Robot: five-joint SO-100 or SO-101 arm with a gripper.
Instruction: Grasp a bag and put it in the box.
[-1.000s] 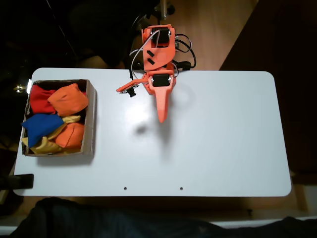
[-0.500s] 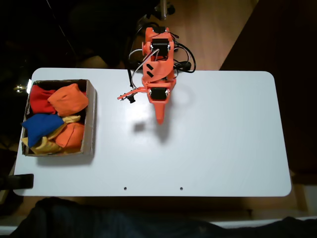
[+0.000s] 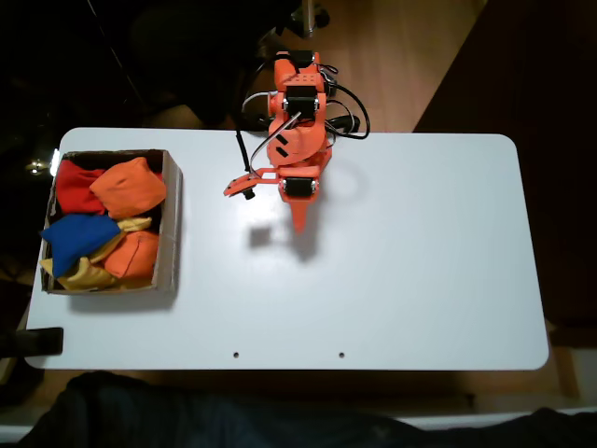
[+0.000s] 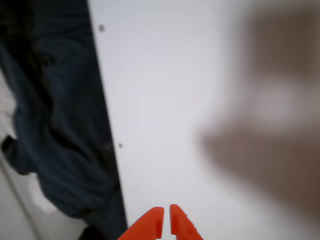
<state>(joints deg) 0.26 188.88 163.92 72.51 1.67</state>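
in the fixed view the orange arm (image 3: 297, 131) stands at the far edge of the white desk (image 3: 420, 261), folded up over its base, with black cables looping beside it. the jaws (image 3: 302, 224) point toward the near edge of the desk, hanging above a bare patch with nothing between them, and a soft shadow lies on the desk just left of them. in the wrist view the jaws (image 4: 165, 222) come in from the bottom edge as two orange tips pressed almost together, with only a thin slit between them, holding nothing. beyond them lies the plain white desk top, its edge running up the picture, with dark blue cloth (image 4: 55, 125) past that edge and a blurred brown shadow on the right. the box (image 3: 172, 224) sits at the left end of the desk in the fixed view, well apart from the arm. the bag (image 3: 129, 187) lies in the far part of the box, touching a red bag (image 3: 76, 185) on its left. another orange bag (image 3: 135, 254) lies in the near part, beside a blue bag (image 3: 76, 238), and a yellow bag (image 3: 86, 274) shows under them.
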